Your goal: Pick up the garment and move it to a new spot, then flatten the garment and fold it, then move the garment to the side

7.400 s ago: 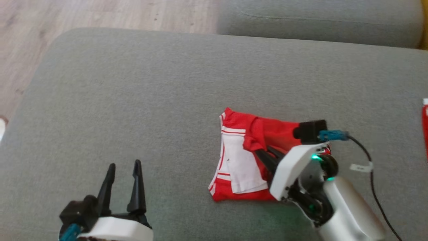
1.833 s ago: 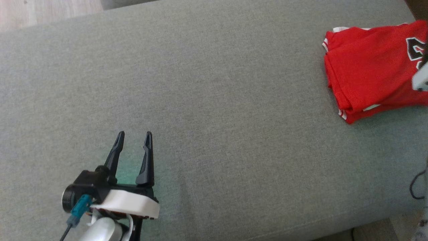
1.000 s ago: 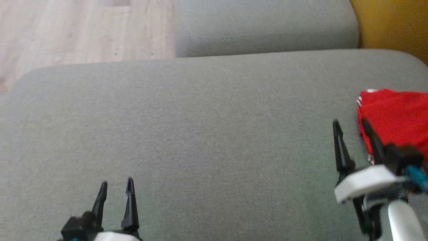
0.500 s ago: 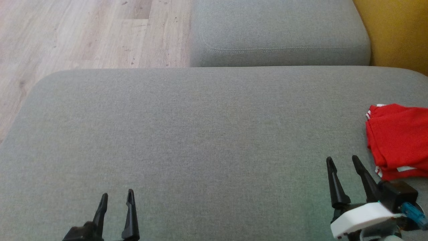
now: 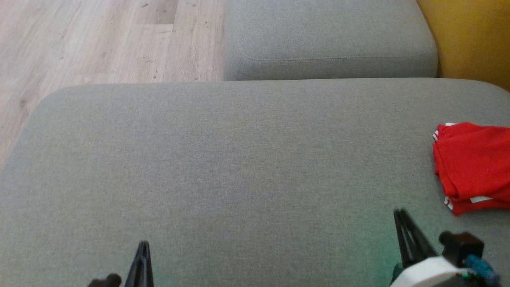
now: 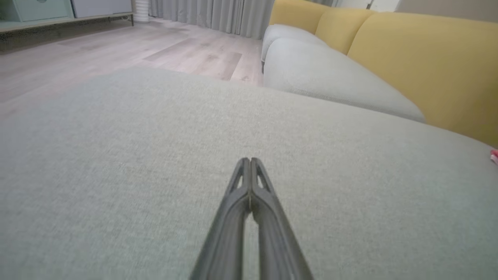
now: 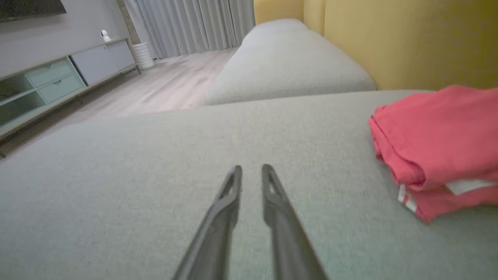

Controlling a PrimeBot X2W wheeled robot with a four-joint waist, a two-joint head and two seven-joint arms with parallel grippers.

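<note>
The garment (image 5: 472,167) lies on the seat (image 5: 239,159), at the seat's right end. It is a compact red bundle with white trim, its layers stacked and the folded edge turned toward the seat's middle. Part of it runs off the head view, so its full outline cannot be told. Nothing touches it.

The left tool (image 6: 249,160) hangs low over the seat's near edge, toward the seat's left end. Its 2 fingers are pressed together tip to tip, with nothing between them. The right tool (image 7: 251,169) is over the seat's near edge toward the right end. It is near the garment but apart from it, with a narrow gap between its 2 fingers and nothing held.

As I judge it, the fold is made and the garment is set aside, so step 3, the last of the task, looks finished or nearly so. The next move probably asks for little: both arms drawing back off the seat without brushing the bundle. If the garment must go further toward the seat's right end, the right tool would need to spread wide. It would then have to pinch every layer at once, or the top layers may slide and the fold fall open.
</note>
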